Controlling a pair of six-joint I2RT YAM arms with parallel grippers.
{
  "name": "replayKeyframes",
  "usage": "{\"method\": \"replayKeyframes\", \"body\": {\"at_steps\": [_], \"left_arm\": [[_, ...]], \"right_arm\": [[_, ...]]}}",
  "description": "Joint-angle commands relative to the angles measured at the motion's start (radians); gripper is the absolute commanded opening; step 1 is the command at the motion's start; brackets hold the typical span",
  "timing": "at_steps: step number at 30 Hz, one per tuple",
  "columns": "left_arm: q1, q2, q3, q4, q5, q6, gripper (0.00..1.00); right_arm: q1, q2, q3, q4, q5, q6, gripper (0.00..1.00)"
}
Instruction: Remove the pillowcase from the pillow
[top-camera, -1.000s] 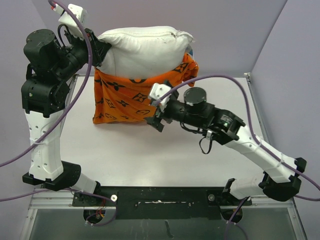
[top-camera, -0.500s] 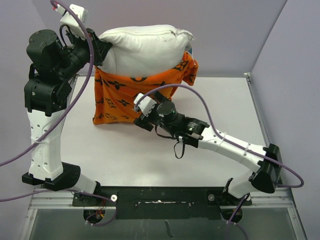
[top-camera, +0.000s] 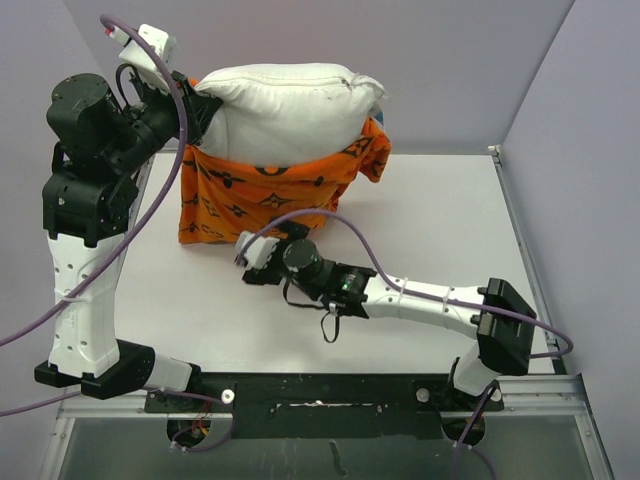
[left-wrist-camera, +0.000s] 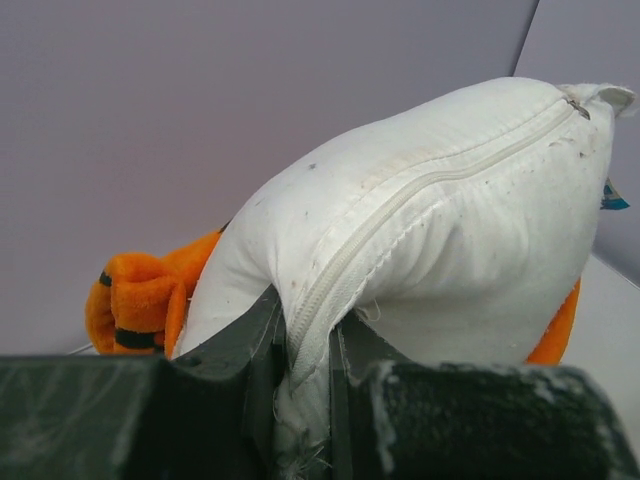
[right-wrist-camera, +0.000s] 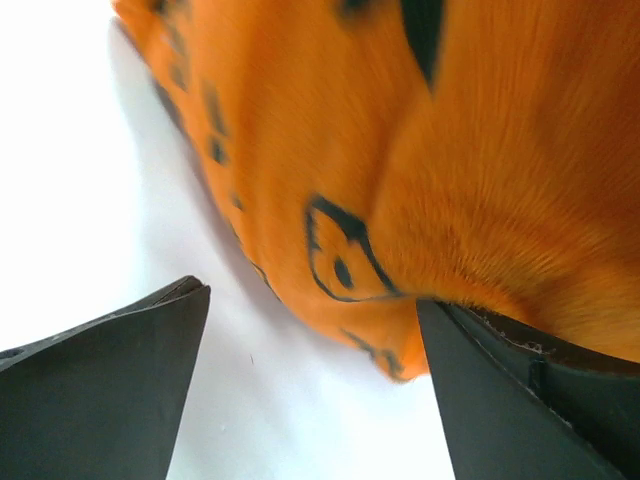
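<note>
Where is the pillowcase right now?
In the top view the pillowcase covers the lower half of the pillow, back left, the open right claw by its bottom edge.

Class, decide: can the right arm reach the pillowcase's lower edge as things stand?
Probably yes: the open right gripper sits right at that edge of the pillowcase, with nothing between them.

pillow (top-camera: 285, 105): lower half hidden in pillowcase (top-camera: 260, 190) | right wrist: pillowcase print blurred, cropped top and right
</note>
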Motion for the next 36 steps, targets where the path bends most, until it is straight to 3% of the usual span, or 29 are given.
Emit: {"method": "replayKeyframes", "body": {"at_steps": [1,9,22,29,36], "left_arm": [[0.003,-0.039,0.025,0.121,0.037,-0.04,0.0],[0.001,-0.057,0.02,0.063,0.086,-0.088,0.0],[0.002,-0.057,0.03,0.037,0.202,-0.172,0.0],[0.002,-0.051,0.053,0.043,0.227,-0.201,0.0],[0.003,-0.013,0.142,0.041,0.218,-0.207,0.0]], "right_arm": [[0.136,-0.133,0.161,0.138,-0.059,-0.29,0.89],[0.147,-0.034,0.424,0.027,-0.104,-0.446,0.89],[0.064,0.107,0.564,-0.069,-0.143,-0.413,0.77],[0.074,0.169,0.582,-0.06,-0.107,-0.423,0.59],[0.107,0.239,0.514,-0.091,-0.065,-0.47,0.34]]}}
